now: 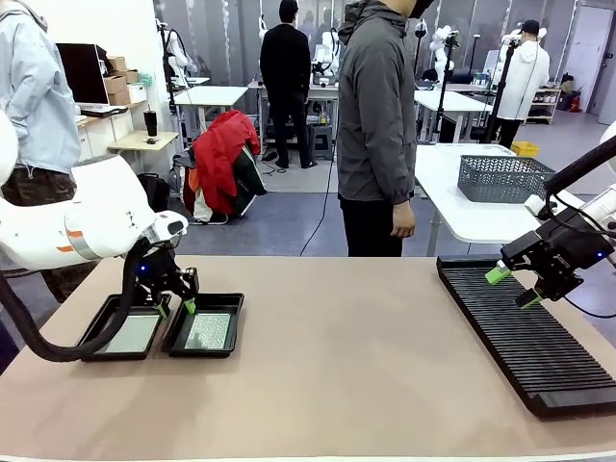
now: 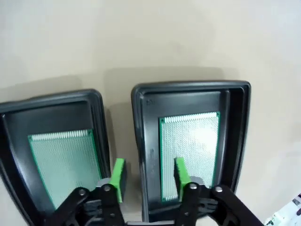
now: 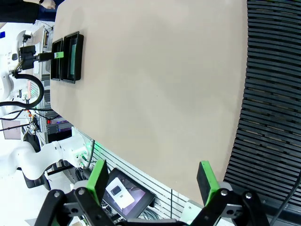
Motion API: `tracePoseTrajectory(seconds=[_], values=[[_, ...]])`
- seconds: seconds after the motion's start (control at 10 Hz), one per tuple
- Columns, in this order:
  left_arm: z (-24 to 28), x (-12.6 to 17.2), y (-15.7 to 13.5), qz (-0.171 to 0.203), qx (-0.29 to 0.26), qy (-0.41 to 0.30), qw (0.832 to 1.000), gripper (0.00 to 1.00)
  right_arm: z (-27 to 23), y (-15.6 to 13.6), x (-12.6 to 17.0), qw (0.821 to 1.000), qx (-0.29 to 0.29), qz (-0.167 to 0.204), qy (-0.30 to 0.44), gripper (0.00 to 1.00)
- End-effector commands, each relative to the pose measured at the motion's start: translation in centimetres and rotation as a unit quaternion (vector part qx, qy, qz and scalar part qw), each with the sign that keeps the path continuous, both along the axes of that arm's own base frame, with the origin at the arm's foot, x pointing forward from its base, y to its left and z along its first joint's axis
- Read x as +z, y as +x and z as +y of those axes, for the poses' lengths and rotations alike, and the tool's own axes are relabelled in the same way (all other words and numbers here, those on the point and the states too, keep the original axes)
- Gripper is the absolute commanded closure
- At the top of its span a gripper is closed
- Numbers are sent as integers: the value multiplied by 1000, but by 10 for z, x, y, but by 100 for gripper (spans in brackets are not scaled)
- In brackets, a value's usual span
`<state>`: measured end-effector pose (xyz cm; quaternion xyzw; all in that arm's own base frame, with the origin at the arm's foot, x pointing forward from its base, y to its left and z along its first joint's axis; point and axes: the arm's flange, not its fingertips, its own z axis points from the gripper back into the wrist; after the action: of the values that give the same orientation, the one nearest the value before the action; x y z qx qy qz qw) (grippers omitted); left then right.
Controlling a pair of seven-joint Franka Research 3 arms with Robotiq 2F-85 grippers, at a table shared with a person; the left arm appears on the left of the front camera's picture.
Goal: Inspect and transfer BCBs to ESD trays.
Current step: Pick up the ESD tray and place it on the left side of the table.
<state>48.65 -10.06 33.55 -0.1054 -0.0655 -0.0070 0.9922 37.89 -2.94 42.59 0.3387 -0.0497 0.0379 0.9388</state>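
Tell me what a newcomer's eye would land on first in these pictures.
First, the two ESD trays side by side at the table's left, each with a green BCB lying flat inside, and the left gripper open just above them. Then the long black ribbed rack at the right, with the right gripper open over it.

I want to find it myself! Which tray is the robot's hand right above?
Look at the table's left side, where two black ESD trays sit side by side. The left gripper hangs open over their shared rims. The one nearer the table's middle holds a green BCB, nothing gripped.
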Motion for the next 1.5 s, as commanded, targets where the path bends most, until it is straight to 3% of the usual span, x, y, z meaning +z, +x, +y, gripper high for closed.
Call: tracePoseTrajectory(seconds=[0.0, 0.1, 0.3, 0.6, 0.8, 1.4], values=[[-4, 32, -29, -5, -4, 19, 1000, 25, 2, 0, 1, 1000, -8, 1, 3, 0], [-4, 47, -38, -8, 1, 34, 999, 10, 2, 0, 1, 1000, -8, 1, 3, 0], [-5, 70, -49, -7, 32, 68, 997, 0, 2, 0, 1, 1000, -8, 1, 3, 0], [-12, 91, -60, -3, 30, 99, 995, 0, 2, 0, 1, 1000, -8, 1, 3, 0], [-11, 98, -61, -5, 36, 82, 996, 0, 2, 0, 1, 1000, -8, 1, 3, 0], [-12, 91, -60, -8, 26, 83, 996, 0, 2, 0, 1, 1000, -8, 1, 3, 0]])
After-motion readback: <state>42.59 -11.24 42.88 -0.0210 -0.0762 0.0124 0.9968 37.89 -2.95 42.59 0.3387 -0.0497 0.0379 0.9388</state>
